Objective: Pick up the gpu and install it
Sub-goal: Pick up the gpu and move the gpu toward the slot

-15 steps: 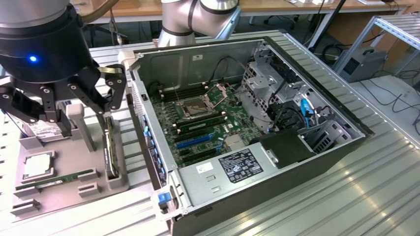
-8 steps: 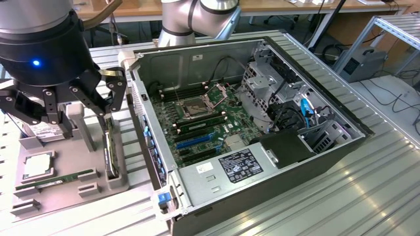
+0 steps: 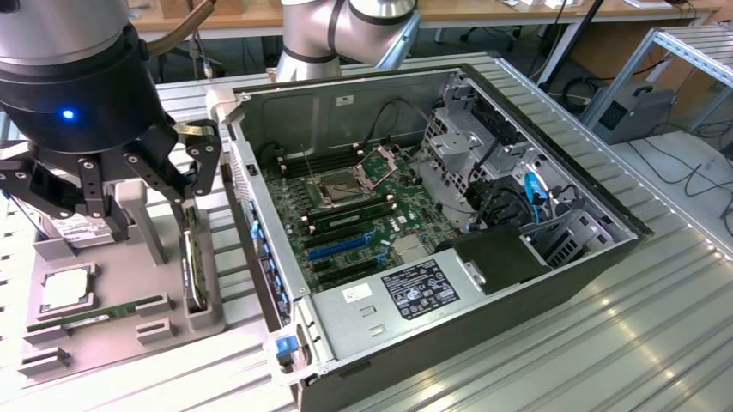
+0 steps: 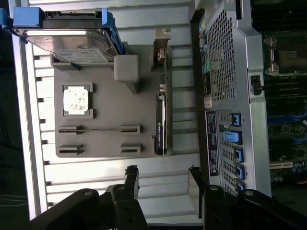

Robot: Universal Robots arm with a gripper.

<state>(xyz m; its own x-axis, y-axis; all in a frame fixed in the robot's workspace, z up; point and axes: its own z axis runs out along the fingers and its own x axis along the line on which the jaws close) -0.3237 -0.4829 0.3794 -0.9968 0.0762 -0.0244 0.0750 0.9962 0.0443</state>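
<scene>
Hovering at the exterior view's left, the black multi-link hand [image 3: 132, 199] hangs spread wide and empty above a grey moulded parts tray [image 3: 92, 348], which rests on the slatted aluminium surface [image 3: 641, 343]. The gpu [image 3: 192, 257], a thin dark rectangular card, stands on its long edge in a slot along the side of the tray nearest the open grey steel computer case [image 3: 458, 309], and nothing touches it. A narrow green memory stick [image 3: 98, 311] lies in another slot of the tray. In the wrist view the hand [image 4: 163, 184] shows its two dark fingers [image 4: 132, 175] well apart, and the gap between them lines up with the gpu [image 4: 161, 122]. The gpu's pale metal bracket [image 4: 160, 48] is at the end far from the hand. A silver hard drive in a blue carrier [image 4: 72, 45] and a square processor chip [image 4: 76, 99] sit elsewhere on the tray [image 4: 105, 86]. The card looks light, stiff and fragile. The safest hold would probably be across its two flat faces near mid-length on the upper edge, clear of the bracket and the connector edge seated in the slot.
</scene>
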